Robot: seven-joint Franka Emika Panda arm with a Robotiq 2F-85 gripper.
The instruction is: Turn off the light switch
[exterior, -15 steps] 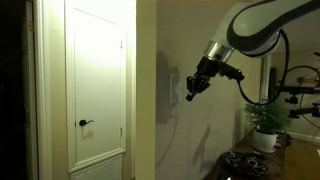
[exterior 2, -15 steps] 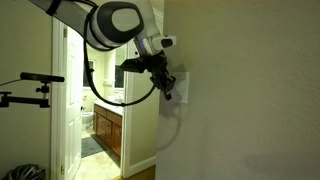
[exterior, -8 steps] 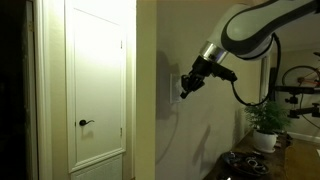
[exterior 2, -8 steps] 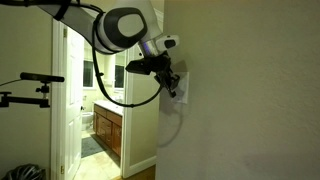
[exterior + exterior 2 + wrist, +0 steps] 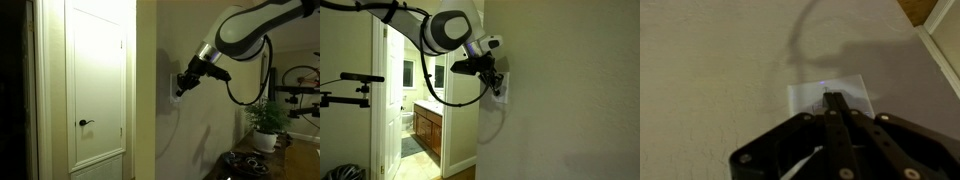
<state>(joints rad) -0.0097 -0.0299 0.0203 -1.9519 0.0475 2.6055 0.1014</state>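
Observation:
The light switch is a small pale white wall plate on the beige wall; in the wrist view it lies just beyond my fingertips. In both exterior views it sits at the gripper's tip, partly covered. My gripper is shut, its two black fingers pressed together with nothing between them, and its tip is at the middle of the plate. I cannot tell whether it touches. It also shows in both exterior views.
A white door with a black handle stands beside the wall corner. A potted plant and dark objects sit on a surface below the arm. An open doorway shows a vanity cabinet beyond.
The gripper has moved in toward the wall, closing the gap until its tip reaches the switch plate. It stays shut.

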